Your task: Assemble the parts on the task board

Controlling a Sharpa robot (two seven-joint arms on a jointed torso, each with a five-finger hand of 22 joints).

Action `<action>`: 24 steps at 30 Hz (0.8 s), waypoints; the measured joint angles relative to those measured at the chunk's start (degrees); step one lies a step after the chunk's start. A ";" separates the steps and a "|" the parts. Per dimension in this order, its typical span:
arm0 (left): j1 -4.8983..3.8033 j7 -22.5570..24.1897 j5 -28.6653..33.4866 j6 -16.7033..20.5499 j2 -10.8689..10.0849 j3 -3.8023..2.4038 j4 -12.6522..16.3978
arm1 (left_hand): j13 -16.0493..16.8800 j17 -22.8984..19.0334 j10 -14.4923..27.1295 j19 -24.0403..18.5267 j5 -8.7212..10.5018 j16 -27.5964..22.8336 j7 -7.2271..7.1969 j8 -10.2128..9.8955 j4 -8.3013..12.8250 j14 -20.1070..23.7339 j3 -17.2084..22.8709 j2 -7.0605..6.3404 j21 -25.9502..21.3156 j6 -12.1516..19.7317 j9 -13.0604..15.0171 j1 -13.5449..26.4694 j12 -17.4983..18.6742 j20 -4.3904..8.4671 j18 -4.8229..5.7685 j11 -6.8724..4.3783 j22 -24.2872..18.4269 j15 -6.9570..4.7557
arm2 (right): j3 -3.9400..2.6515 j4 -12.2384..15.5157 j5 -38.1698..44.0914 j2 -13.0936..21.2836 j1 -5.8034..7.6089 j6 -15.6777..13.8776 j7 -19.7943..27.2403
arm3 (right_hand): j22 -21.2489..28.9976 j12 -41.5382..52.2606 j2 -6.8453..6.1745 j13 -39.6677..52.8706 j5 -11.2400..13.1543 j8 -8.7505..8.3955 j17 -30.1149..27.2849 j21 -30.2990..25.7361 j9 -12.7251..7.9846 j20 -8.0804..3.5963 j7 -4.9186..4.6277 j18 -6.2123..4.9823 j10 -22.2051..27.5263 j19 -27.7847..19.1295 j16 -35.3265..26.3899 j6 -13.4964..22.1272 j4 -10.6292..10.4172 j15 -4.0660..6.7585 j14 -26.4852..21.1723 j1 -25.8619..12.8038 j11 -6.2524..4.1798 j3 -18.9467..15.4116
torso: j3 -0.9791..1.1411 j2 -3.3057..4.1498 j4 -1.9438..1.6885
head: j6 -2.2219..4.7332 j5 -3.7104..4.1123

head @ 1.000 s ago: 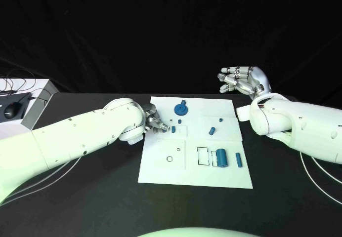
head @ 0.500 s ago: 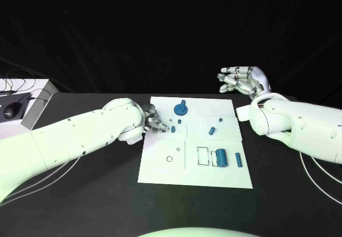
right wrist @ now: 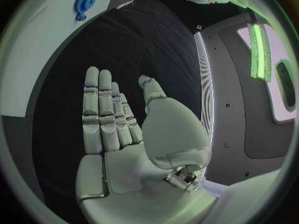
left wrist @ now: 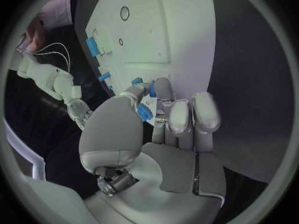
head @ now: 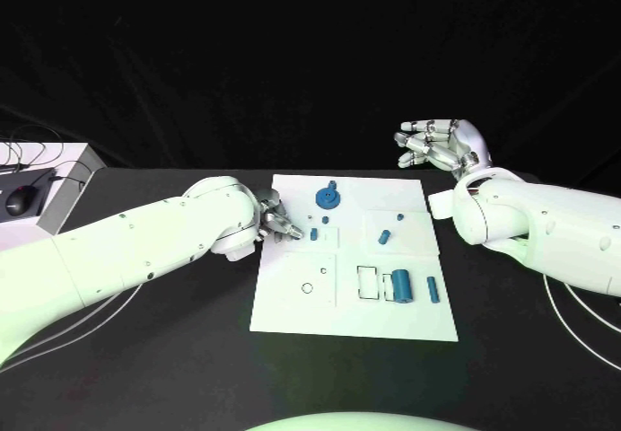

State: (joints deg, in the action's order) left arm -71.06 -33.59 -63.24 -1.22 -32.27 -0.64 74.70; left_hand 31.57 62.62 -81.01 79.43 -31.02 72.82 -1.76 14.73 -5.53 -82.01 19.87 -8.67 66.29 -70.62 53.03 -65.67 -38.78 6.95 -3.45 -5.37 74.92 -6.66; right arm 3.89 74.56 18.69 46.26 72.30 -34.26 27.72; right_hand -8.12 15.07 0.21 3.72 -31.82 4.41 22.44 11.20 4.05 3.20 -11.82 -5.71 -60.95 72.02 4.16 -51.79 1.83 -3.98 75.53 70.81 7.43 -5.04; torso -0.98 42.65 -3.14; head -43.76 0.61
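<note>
White task board lies flat mid-desk; blue gear at far edge; blue cylinder and slim pin lie near right side; small peg lies between.

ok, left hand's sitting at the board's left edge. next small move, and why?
Probably open the closed left hand at the small blue part by its fingertips: the wrist view shows fingers either side of a blue piece, grip unclear. The right hand is open, off the task board.
</note>
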 measured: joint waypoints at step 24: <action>-0.37 1.93 -1.32 -2.28 1.43 0.04 -2.12 | -1.29 -1.08 0.45 -0.60 0.34 -0.34 0.23 0.25 -0.56 0.23 0.56 -1.18 -0.66 -0.03 -0.13 -1.49 -0.79 -1.04 0.00 0.57 -0.01 0.23 | 0.00 0.02 0.00 -0.01 0.00 0.05 0.01 | 0.00 0.00 0.00 0.00 0.00 0.00 0.01 0.00 0.00 0.00 0.03 0.00 0.00 0.00 0.00 -0.02 0.00 0.00 0.00 0.00 0.00 0.00 | 0.01 0.01 0.01 | 0.16 -0.03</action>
State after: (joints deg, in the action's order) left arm -71.43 -31.66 -64.56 -3.51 -30.84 -0.60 72.58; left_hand 30.28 61.54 -80.55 78.84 -30.68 72.48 -1.53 14.97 -6.09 -81.78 20.42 -9.85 65.63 -70.65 52.91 -67.16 -39.57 5.90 -3.45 -4.80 74.91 -6.43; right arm 3.89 74.58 18.69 46.25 72.31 -34.21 27.74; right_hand -8.12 15.07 0.21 3.72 -31.82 4.41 22.45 11.19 4.05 3.20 -11.79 -5.71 -60.95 72.02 4.16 -51.81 1.82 -3.98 75.53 70.81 7.43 -5.04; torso -0.97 42.66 -3.13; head -43.60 0.58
